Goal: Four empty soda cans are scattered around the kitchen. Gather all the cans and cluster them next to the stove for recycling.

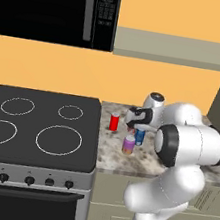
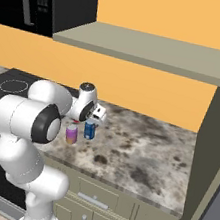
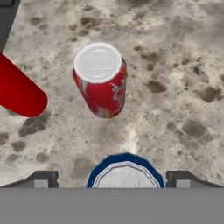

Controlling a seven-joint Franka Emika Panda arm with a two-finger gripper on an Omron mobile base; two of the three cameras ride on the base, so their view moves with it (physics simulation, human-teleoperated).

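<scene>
From the left base view, reading left to right: the stove (image 1: 38,128), a black glass cooktop with four white ring outlines above a steel front carrying five black knobs, whose markings are too small to read. Above it hangs a black microwave (image 1: 58,7); its keypad legends are blurred and unreadable. To the right of the cooktop lies the mottled stone counter (image 1: 114,156), with the cans clustered near the stove's right edge.

First red can (image 1: 114,121): upright, long axis vertical, plain red side, no lettering discernible. In the hand view it appears as a red cylinder (image 3: 19,92) slanting in from the left edge.

Purple can (image 1: 128,144): upright, silvery top, orange lower band, nearest the counter's front edge; any label is too small to read. In the right base view it stands just left of the blue can (image 2: 71,133).

Second red can (image 3: 101,78): upright on the counter, seen from above in the hand view, silvery lid toward the camera; white marks on its red side cannot be read as words.

Blue can (image 1: 139,137): upright, directly below the gripper (image 3: 111,180); its silvery top and blue rim (image 3: 125,173) lie between the two dark fingertips (image 3: 41,179). Its pale label patch is unreadable (image 2: 90,129).

The jaws stand wide apart, one on each side of the blue can's top, with clear gaps; they grip nothing.
</scene>
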